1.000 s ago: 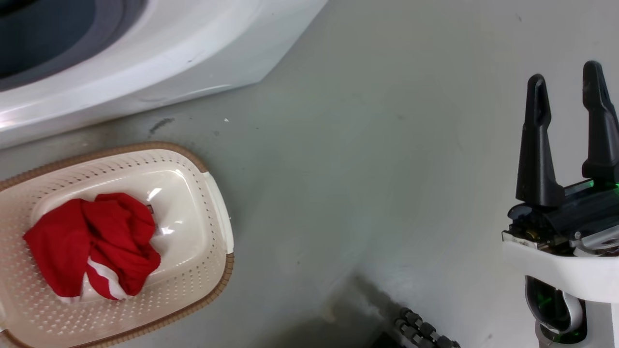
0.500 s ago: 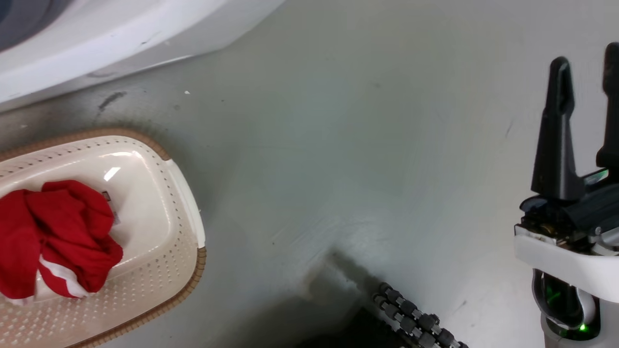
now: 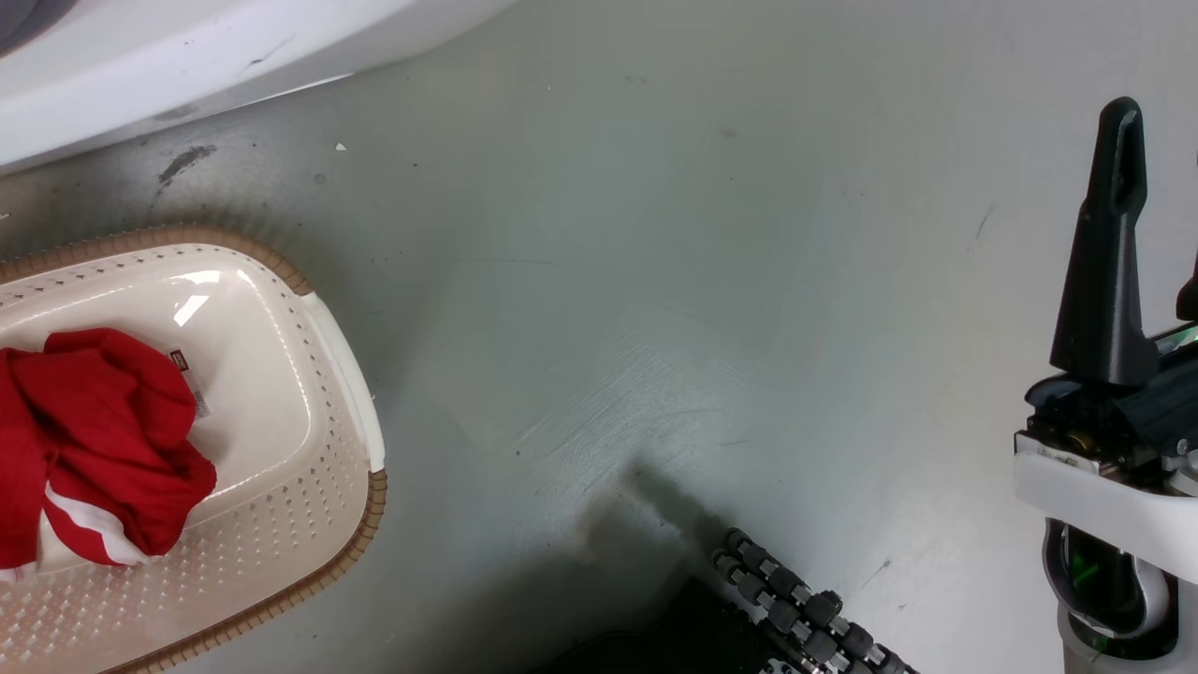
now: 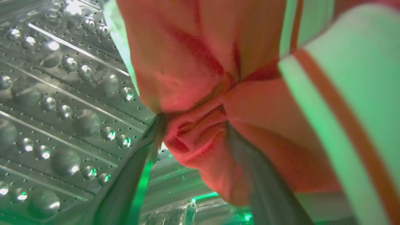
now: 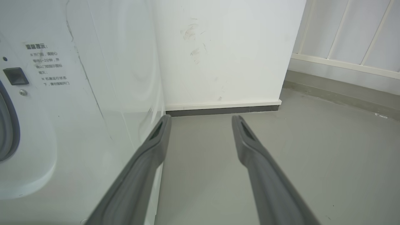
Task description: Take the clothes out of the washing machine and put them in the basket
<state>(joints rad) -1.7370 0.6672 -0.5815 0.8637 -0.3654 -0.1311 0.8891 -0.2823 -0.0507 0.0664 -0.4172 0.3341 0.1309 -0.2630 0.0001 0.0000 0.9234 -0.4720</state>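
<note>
Left gripper [image 4: 193, 123] starts to close on red clothes [image 4: 187, 62] (inside the washing machine drum [image 4: 62, 100]).

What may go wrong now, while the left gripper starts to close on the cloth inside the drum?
The left gripper is only starting to close on a bunch of the red garment, so the fabric may slip out if pulled now. Its loose striped side may drag or catch on the steel drum.

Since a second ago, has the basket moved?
No. The basket stays just below the dark floor scuff; the whole view slid, so the camera moved.
</note>
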